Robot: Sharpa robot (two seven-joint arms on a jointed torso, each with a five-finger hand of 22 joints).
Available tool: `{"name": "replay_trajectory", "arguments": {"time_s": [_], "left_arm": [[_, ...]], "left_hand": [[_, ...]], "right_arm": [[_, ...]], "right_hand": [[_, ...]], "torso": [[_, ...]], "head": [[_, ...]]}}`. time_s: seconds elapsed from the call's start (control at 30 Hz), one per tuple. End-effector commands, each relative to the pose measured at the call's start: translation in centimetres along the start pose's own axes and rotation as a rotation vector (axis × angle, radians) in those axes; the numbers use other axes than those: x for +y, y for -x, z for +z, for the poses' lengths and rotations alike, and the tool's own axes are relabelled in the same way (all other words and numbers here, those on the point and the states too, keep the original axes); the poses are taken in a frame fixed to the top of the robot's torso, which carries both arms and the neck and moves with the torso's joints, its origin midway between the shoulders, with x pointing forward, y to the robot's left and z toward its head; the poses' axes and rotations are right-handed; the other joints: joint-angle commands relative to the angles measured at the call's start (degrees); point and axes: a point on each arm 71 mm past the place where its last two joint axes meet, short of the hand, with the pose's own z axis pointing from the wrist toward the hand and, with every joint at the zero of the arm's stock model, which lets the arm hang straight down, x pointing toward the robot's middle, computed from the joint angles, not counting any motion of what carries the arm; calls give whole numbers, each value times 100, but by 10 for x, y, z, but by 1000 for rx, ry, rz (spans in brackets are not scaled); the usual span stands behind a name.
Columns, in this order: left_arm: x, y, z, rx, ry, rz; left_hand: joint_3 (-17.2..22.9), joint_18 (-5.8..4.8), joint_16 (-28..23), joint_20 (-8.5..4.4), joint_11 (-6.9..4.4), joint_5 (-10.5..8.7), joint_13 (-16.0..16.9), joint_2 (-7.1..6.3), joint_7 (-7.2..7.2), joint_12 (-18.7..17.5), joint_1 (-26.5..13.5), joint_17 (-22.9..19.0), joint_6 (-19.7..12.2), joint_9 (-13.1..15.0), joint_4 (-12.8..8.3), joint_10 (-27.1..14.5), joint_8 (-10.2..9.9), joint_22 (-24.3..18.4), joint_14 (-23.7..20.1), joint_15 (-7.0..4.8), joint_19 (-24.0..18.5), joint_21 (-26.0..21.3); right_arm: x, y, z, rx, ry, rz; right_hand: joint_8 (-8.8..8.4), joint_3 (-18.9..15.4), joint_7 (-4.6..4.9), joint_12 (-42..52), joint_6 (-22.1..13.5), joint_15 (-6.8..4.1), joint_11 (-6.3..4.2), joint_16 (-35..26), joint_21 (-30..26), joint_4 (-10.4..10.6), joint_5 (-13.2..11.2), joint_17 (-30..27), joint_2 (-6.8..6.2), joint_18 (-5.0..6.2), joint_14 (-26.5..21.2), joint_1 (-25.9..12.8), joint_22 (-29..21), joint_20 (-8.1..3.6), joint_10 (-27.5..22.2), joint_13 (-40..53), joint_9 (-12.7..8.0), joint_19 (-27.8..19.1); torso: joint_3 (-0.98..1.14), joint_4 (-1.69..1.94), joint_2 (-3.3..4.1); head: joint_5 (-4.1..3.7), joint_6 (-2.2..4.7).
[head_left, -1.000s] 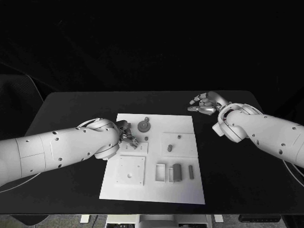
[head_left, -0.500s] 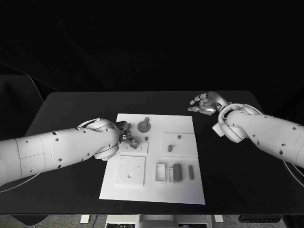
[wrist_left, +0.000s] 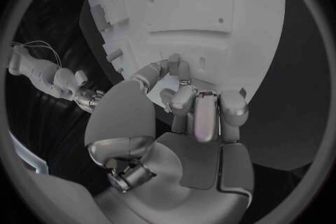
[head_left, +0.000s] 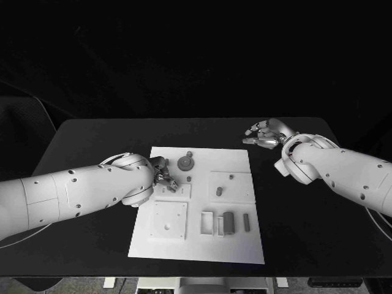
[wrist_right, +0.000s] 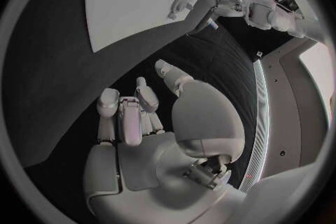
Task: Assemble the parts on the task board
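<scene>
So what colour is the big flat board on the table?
White: the flat rectangular task board, clearest in the head view.

Right hand [head_left: 265,134]: not moved since a second ago, over bare tabletop just beyond the task board's [head_left: 200,248] far right corner; fingers curled, holding nothing, as before in posture.

Left hand [head_left: 163,178]: fingertips [wrist_left: 173,63] at the task board's left side, near the small raised block; any shift from the earlier pictures is too slight to tell.

Parts on the board: no displacement visible.
</scene>
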Motion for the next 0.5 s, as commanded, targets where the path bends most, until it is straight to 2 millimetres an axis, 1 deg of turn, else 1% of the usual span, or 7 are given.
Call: {"name": "replay_trajectory", "arguments": {"time_s": [0.03, 0.23, 0.47, 0.5], "left_arm": [[-2, -4, 0, 28, -3, 23], [-7, -5, 1, 25, -13, 46], [-15, -7, 1, 23, -29, 88], [-17, -8, 1, 26, -33, 91]], "left_hand": [[258, 587, 19, 5, -309, 664, -9, 376, -7, -19, 374, -8, 581, 498, -217, 363, 679, 12, 106, -70, 27, 738], [237, 587, 15, 6, -306, 645, -12, 362, -9, -27, 338, -11, 587, 508, -209, 360, 702, 14, 104, -70, 28, 735], [219, 587, 14, 5, -309, 645, -14, 369, -42, -29, 300, -13, 662, 555, -208, 377, 806, 19, 108, -69, 34, 731], [208, 587, 20, 5, -312, 655, -12, 368, -61, -24, 277, -11, 698, 583, -208, 398, 867, 24, 117, -68, 40, 732]], "right_arm": [[0, -1, 0, 13, 3, 2], [0, -1, 0, 13, 4, 2], [1, -2, 0, 16, 6, 3], [1, -2, 0, 16, 6, 3]], "right_hand": [[28, -12, 108, -22, 79, -3, -1, 28, 330, 31, 33, -7, -4, 73, -38, -51, -6, -6, -22, -6, 0, 26], [28, -12, 107, -21, 79, -3, -1, 27, 330, 32, 33, -12, -4, 73, -42, -53, -6, -6, -22, -6, 0, 26], [28, -12, 107, -21, 79, -3, -1, 26, 330, 32, 33, -15, -4, 74, -44, -54, -6, -6, -22, -7, 0, 26], [28, -12, 107, -21, 79, -3, -1, 28, 330, 32, 33, -9, -5, 74, -39, -55, -6, -6, -22, -7, 0, 26]], "torso": [[-1, -1, 2], [3, 0, 0], [6, -6, 2], [6, -7, 2]], "head": [[-1, 2], [-4, 4], [-2, -8], [-3, -6]]}}
